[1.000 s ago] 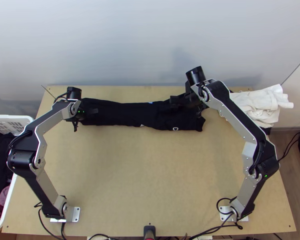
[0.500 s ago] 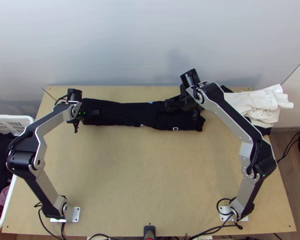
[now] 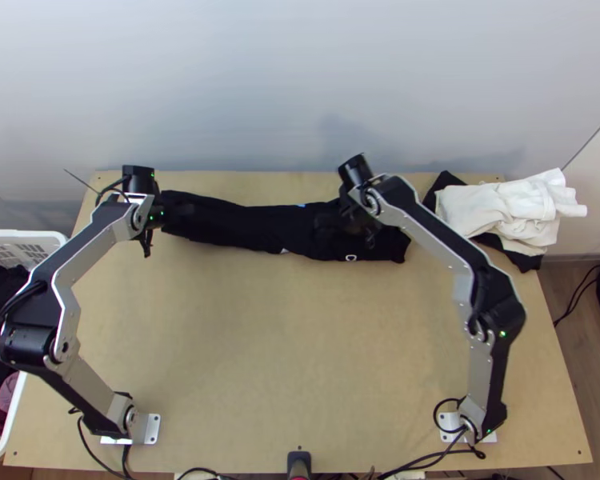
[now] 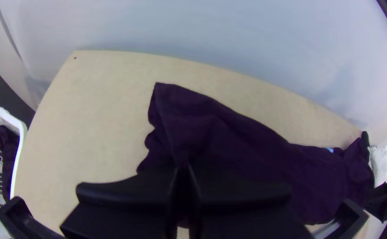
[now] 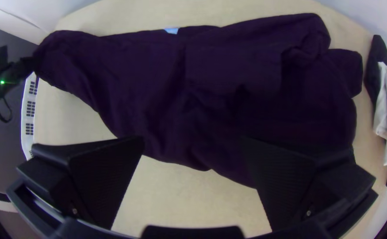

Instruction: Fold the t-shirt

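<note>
While pinching one end of the black cloth t-shirt (image 3: 260,228) with the left gripper (image 3: 190,213), holds the right gripper (image 3: 344,230), fingers spread wide, over the other half. As for the t-shirt, lies in a long, rumpled band near the far edge of the light wooden table (image 3: 300,344), left of the bunched white cloth (image 3: 508,212).

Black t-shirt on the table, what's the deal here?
Two-arm folding job. The t-shirt lies in a long, rumpled strip near the table's far edge. The left gripper is closed on cloth at the shirt's left end; the right gripper is open above its right part, not gripping. It doesn't look neatly folded yet. White cloth sits on dark cloth at the far right corner.
</note>
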Tool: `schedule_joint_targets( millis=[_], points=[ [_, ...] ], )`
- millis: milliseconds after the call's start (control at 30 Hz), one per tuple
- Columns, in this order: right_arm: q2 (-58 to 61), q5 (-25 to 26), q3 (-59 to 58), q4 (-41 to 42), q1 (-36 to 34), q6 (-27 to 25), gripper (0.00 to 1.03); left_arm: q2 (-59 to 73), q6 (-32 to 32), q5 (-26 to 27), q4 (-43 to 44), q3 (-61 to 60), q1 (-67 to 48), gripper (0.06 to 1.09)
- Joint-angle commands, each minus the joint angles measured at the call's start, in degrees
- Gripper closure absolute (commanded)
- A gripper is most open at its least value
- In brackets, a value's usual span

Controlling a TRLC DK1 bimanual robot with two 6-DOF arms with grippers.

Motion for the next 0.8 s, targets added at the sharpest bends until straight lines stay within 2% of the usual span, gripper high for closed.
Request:
schedule_joint_targets(
  millis=[0,267,533,767],
  points=[
    [6.28,-0.18,0.28,1.39,0.85,-0.07,0.04,-3.89,-0.16,0.05,1.27,1.25,-2.9,1.05],
    [8.13,-0.18,-1.83,2.0,1.38,-0.07,0.04,-4.68,-3.67,0.4,-0.66,10.75,-8.26,1.05],
    [8.74,-0.18,-1.83,2.09,1.29,0.54,0.04,-4.41,-4.37,0.58,-1.98,15.76,-16.44,1.05],
    [0.92,-0.18,-2.62,0.86,-1.08,1.42,0.04,-4.33,-5.08,0.58,-2.15,15.49,-21.98,1.05]
  ],
)
